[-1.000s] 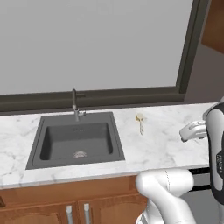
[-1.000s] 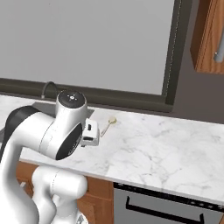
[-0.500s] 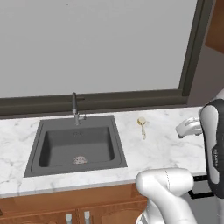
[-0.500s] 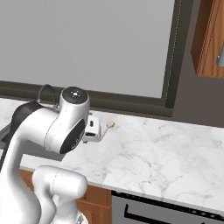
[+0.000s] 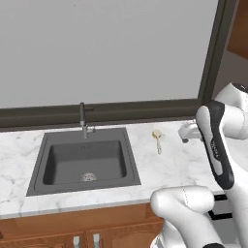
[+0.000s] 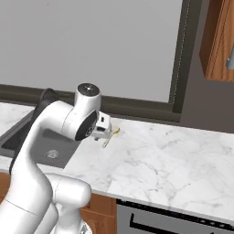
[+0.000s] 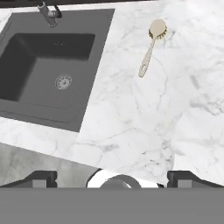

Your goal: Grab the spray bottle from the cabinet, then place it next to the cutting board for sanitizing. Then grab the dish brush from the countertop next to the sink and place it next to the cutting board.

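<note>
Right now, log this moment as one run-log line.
phase: approaching dish brush | end effector: open, empty, above countertop | brush: lying right of sink, untouched

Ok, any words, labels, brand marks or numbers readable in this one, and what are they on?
None can be read.
Robot arm: a small light marking on the dark band, too blurred to read.
Dish brush, sink, countertop: no text or labels.
</note>
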### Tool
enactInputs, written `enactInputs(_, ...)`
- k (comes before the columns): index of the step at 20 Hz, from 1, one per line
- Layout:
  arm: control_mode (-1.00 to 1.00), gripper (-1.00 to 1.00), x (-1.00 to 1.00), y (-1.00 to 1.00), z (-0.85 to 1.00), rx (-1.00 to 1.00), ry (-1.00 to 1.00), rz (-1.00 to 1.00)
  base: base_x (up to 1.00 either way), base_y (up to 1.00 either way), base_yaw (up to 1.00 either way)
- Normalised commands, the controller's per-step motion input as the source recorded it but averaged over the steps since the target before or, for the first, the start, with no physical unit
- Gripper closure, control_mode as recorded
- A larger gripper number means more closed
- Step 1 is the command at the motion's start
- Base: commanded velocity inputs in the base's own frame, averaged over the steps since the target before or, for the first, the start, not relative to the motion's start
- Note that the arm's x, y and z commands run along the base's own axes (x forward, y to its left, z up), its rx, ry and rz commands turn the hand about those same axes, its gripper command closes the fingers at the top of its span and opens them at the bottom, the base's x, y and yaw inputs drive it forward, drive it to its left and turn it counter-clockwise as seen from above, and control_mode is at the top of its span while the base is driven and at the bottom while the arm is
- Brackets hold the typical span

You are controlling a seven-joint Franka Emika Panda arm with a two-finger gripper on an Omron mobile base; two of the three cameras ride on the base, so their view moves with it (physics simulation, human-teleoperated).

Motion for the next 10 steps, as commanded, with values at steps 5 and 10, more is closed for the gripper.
enactInputs(5,-1.00,-1.00,1.00,0.02,-0.80,-0.07,0.16,-0.11,0.00,0.00,0.00)
enactInputs(10,-1.00,-1.00,1.00,-0.02,-0.65,-0.02,0.17,-0.05,0.00,0.00,0.00)
